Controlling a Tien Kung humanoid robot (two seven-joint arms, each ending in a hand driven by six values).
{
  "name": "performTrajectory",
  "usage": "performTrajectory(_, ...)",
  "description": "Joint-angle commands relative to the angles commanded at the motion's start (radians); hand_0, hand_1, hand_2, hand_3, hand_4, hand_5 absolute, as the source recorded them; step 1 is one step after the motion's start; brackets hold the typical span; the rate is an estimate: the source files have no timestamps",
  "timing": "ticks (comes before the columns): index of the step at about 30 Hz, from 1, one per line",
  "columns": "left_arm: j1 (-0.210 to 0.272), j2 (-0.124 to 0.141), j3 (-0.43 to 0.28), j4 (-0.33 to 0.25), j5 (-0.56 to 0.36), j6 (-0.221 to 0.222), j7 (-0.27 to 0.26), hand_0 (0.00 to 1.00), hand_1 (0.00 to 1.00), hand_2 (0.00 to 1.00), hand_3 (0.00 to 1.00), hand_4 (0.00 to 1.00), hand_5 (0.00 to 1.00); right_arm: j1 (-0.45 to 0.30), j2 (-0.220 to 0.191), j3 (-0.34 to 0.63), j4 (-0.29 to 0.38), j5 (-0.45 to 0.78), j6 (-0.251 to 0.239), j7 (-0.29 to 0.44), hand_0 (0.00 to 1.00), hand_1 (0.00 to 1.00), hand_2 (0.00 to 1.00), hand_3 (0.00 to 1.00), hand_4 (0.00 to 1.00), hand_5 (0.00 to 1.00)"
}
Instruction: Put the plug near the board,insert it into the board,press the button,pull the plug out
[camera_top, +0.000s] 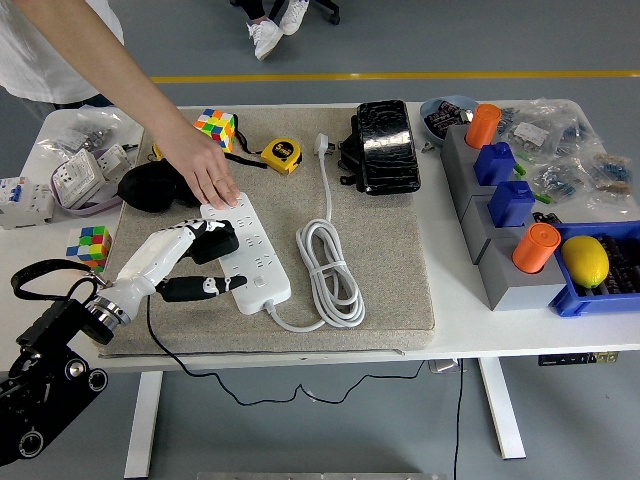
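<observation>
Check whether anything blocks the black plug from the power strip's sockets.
Nothing visible does. The left hand holds the black plug right over the white power strip; a person's hand presses only its far end.

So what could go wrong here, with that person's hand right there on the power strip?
1. The left hand holds the black plug over the power strip, close to the person's hand steadying its far end; a slip could bump those fingers.
2. A tilted plug may miss the socket and shove the strip.
3. The plug's black cord hangs over the table edge and could snag.
</observation>
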Motion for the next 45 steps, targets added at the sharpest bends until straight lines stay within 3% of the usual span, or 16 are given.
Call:
performTrajectory(14,0.008,0.005,-0.011,-0.028,-0.004,0.004,-0.008,0.717,0.797,0.817,0.759,0.998,0.745,-0.001,0.001,0.002,0.001,0.000,-0.004,0.008,0.564,0.654,0.661,0.541,0.918,0.460)
performTrajectory(18,0.015,0.016,-0.014,-0.089,-0.021,-0.001,-0.003,0.709,0.780,0.803,0.759,0.998,0.745,-0.002,0.000,-0.001,0.000,0.001,-0.004,0.007,0.563,0.654,0.661,0.541,0.918,0.460)
performTrajectory(23,0.022,0.034,-0.008,-0.208,-0.049,-0.027,0.030,0.709,0.780,0.803,0.759,0.998,0.745,-0.002,0.000,-0.001,0.001,0.001,-0.003,0.006,0.563,0.654,0.661,0.541,0.918,0.460)
performTrajectory(24,0.022,0.038,-0.006,-0.238,-0.052,-0.040,0.047,0.451,0.575,0.647,0.757,0.998,0.742,-0.003,0.000,-0.001,0.001,0.001,-0.003,0.006,0.562,0.653,0.661,0.541,0.917,0.459)
performTrajectory(29,0.014,0.054,0.008,-0.355,-0.081,-0.135,0.176,0.451,0.575,0.647,0.757,0.998,0.742,-0.004,-0.002,-0.001,0.001,0.001,-0.003,0.005,0.562,0.653,0.661,0.541,0.917,0.459)
performTrajectory(30,0.012,0.055,0.013,-0.374,-0.082,-0.164,0.217,0.183,0.189,0.299,0.751,0.968,0.547,-0.004,-0.002,-0.002,0.001,0.001,-0.003,0.005,0.562,0.655,0.660,0.541,0.917,0.458)
performTrajectory(35,0.002,0.050,0.051,-0.407,-0.081,-0.274,0.374,0.183,0.189,0.299,0.751,0.968,0.547,-0.004,-0.003,-0.002,0.001,0.001,-0.002,0.005,0.562,0.655,0.660,0.541,0.917,0.458)
performTrajectory(36,0.001,0.049,0.055,-0.410,-0.080,-0.292,0.400,0.081,0.092,0.193,0.741,0.670,0.095,-0.004,-0.003,-0.002,0.001,0.001,-0.002,0.005,0.563,0.653,0.661,0.541,0.917,0.458)
performTrajectory(41,-0.012,0.041,0.074,-0.425,-0.090,-0.362,0.495,0.081,0.092,0.193,0.741,0.670,0.095,-0.004,-0.004,-0.005,0.001,0.001,-0.002,0.004,0.563,0.653,0.661,0.541,0.917,0.458)
performTrajectory(42,-0.015,0.040,0.077,-0.426,-0.091,-0.370,0.508,0.056,0.095,0.160,0.826,0.774,0.002,-0.003,-0.005,-0.006,0.001,0.002,-0.001,0.004,0.562,0.653,0.660,0.540,0.917,0.457)
performTrajectory(45,-0.022,0.042,0.084,-0.431,-0.090,-0.393,0.544,0.056,0.095,0.160,0.826,0.774,0.002,-0.002,-0.006,-0.006,0.001,0.003,-0.001,0.004,0.562,0.653,0.660,0.540,0.917,0.457)
